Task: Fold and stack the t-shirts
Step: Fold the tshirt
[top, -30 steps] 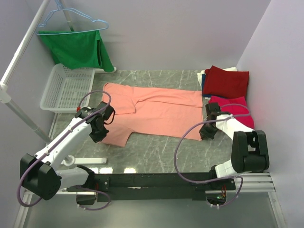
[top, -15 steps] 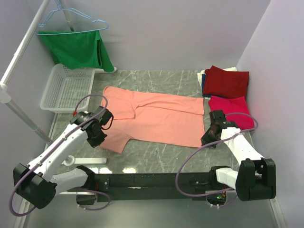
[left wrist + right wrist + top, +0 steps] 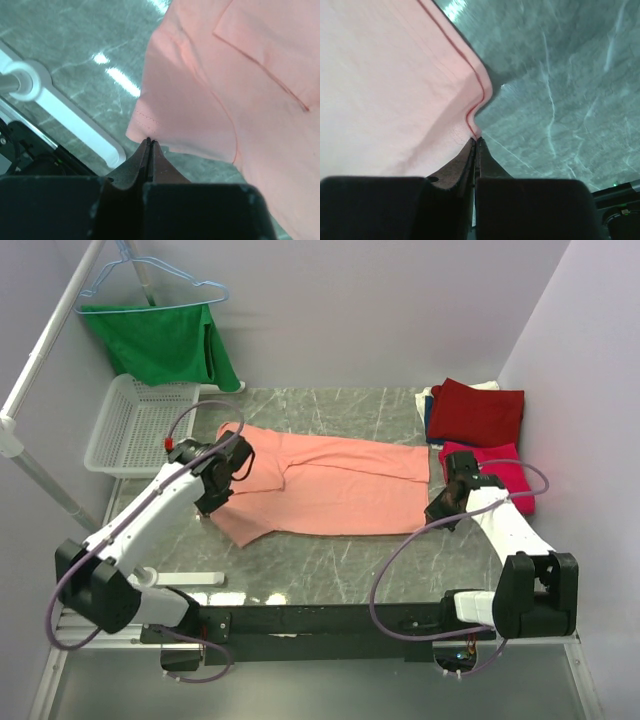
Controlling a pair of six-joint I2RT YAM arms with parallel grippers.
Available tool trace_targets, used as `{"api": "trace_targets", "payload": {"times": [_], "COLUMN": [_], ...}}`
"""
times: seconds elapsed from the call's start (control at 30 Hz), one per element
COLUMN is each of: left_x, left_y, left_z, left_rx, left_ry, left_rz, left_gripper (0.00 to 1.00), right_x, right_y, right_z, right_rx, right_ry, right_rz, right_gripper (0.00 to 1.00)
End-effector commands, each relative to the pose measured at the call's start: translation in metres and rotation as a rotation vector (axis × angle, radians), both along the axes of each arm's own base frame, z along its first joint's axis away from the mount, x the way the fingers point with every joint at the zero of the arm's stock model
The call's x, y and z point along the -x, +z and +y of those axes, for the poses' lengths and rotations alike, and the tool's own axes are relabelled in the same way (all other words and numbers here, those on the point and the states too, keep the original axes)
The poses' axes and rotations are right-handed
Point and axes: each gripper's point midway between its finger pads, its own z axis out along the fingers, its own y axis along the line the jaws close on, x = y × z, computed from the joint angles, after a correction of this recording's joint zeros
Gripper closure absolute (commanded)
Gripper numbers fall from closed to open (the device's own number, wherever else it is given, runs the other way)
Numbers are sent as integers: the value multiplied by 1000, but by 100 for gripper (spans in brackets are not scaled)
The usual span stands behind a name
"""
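Left jaws, right jaws pinch salmon-pink tee near edge; edge now further back across counter.

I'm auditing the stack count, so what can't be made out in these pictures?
Top view: white and blue slivers under the dark red t-shirt, mostly covered by it.
Top view: crimson-pink t-shirt's near edge, behind the right arm.
Wrist views: both red shirts, outside the frame.

Both arms stretched fwd, L pincer & R pincer pinched tight, tips angled down.
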Motion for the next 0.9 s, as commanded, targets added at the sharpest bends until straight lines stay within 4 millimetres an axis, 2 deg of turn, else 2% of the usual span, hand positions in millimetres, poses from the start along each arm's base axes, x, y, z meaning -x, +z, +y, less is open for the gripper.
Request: {"api": "trace_targets", "payload": {"times": [0.0, 0.13, 0.2, 0.33, 0.4, 0.53, 0.57, 0.63, 0.67, 0.73, 0.87], "left_x": [-37, -68, -88, -122, -142, -173, -184, -196, -207, -216, -238], "left_y": [17, 24, 27, 34, 34, 29, 26, 24, 21, 18, 7], "left_z": [1, 8, 8, 22, 20, 21, 19, 22, 20, 21, 20], "left_rx": [-71, -107, -107, -135, -136, -137, -138, -147, -140, -148, -144], "left_ry": [-18, -22, -24, -20, -27, -55, -63, -68, -74, -83, -99], "left_rz": [-71, -84, -106, -112, -123, -111, -108, -98, -91, -81, -71], "left_gripper": [99, 99, 99, 99, 99, 99, 99, 99, 99, 99, 99], "right_x": [-29, -46, -54, -77, -85, -108, -112, -124, -126, -138, -152], "right_y": [18, 21, 21, 23, 19, 19, 13, 16, 9, 10, -3], "right_z": [-10, -22, -24, -27, -25, -24, -24, -24, -25, -25, -25], "right_rx": [24, 25, 22, 8, -4, -22, -25, -27, -28, -30, -33], "right_ry": [-48, -95, -105, -122, -126, -136, -140, -144, -147, -146, -151], "right_rz": [-65, -81, -80, -99, -88, -103, -86, -97, -76, -83, -55], "right_gripper": [100, 100, 100, 100, 100, 100, 100, 100, 100, 100, 100]}}
